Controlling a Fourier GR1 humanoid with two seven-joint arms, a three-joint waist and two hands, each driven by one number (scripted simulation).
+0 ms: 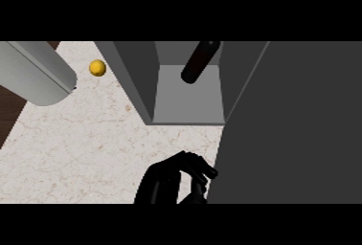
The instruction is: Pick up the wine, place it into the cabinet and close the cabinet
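The wine bottle (pixel 199 62) is dark and leans inside the open grey cabinet (pixel 187 103), its base on the cabinet's floor and its top toward the back. The cabinet door (pixel 290 124) is a large dark grey panel swung out over the right of the view. My left hand (pixel 173 179) comes up from the lower edge at the door's left edge. Its fingers are loosely bent, touch the door's edge and hold nothing. The right hand does not show.
A yellow lemon (pixel 97 67) lies on the pale marble counter (pixel 84 148), left of the cabinet. A grey rounded forearm-like cylinder (pixel 35 72) crosses the top left corner. Dark floor shows past the counter's left edge.
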